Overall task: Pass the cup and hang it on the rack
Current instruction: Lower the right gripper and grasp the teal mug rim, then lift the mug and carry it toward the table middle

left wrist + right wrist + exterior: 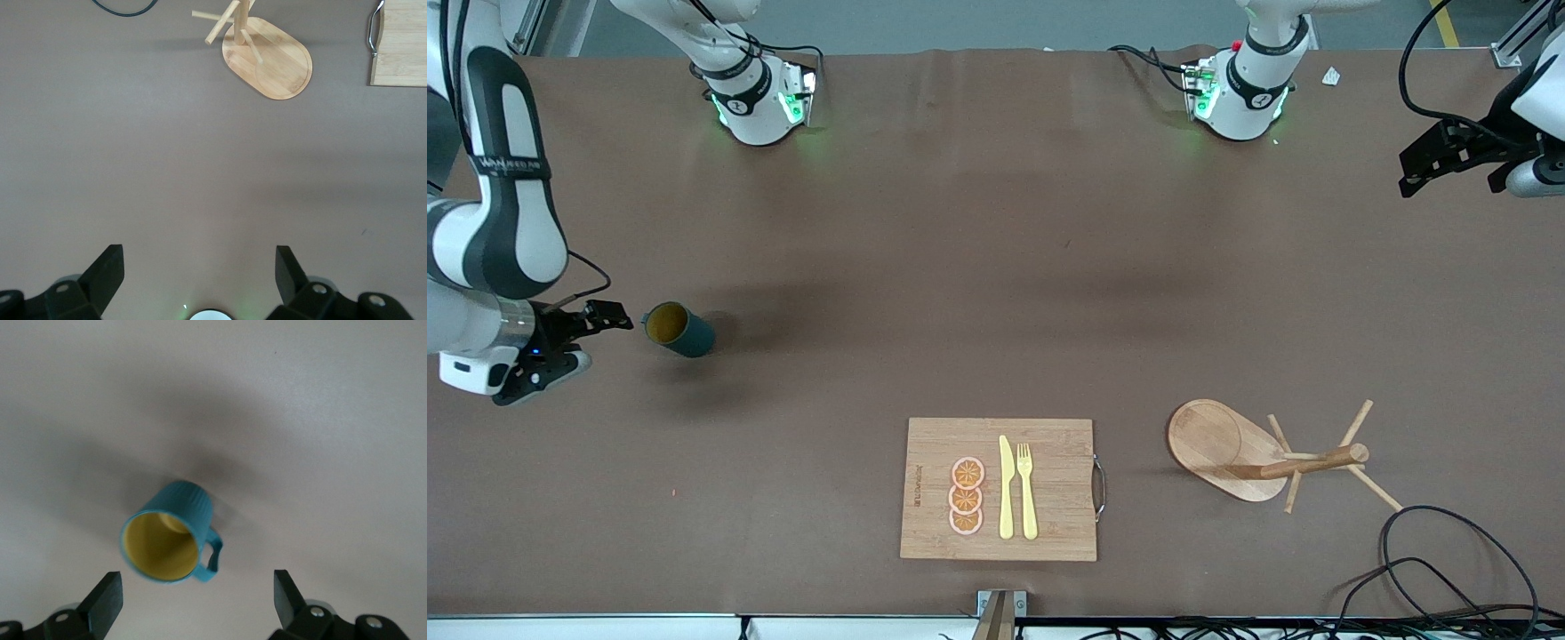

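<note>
The dark teal cup [679,329] with a yellow inside stands on the brown table toward the right arm's end. In the right wrist view the cup [170,533] shows its handle. My right gripper [596,336] is open and empty, raised beside the cup and apart from it; in its own view [198,597] the cup lies just ahead of the open fingers. The wooden rack [1227,449] stands toward the left arm's end, and it also shows in the left wrist view [267,60]. My left gripper [1418,169] is open and empty, raised over the table's end; its own view [198,273] shows mostly bare table.
A bamboo cutting board [934,444] with a yellow knife [1006,489], a yellow fork [1027,489] and orange slices [967,495] lies near the front edge, beside the rack. A black cable [1449,551] loops near the rack.
</note>
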`<control>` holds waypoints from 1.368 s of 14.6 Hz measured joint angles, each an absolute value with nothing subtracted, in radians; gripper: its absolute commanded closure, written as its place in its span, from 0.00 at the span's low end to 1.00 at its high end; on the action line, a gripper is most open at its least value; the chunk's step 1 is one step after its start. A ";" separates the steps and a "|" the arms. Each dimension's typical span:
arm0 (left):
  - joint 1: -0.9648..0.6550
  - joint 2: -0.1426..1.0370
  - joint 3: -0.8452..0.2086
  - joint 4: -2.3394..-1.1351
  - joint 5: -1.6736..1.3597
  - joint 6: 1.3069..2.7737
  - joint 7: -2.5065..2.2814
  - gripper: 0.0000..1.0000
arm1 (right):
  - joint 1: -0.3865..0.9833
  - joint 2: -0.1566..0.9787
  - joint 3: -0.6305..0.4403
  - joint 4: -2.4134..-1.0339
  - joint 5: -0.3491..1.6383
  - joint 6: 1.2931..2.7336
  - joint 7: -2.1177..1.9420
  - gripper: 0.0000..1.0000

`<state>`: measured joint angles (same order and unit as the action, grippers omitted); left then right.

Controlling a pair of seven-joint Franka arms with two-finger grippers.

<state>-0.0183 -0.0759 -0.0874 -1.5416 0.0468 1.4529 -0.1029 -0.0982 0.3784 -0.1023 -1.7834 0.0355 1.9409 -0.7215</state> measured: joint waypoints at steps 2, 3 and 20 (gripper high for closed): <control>-0.019 -0.072 -0.088 -1.542 0.047 1.457 -0.103 0.00 | -0.098 0.386 -0.099 -1.841 0.036 2.012 -0.755 0.00; -0.019 -0.070 -0.088 -1.542 0.047 1.460 -0.103 0.00 | -0.097 0.387 -0.095 -1.867 0.036 2.040 -0.764 0.00; -0.012 0.013 -0.084 -1.538 0.045 1.475 -0.103 0.00 | -0.096 0.457 -0.088 -1.934 0.038 2.130 -0.769 1.00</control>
<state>-0.0119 0.0130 -0.0844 -1.5376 0.0448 1.4752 -0.1030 -0.0962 0.4566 -0.0879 -1.9337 0.0378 2.1301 -0.7687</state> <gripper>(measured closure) 0.000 0.828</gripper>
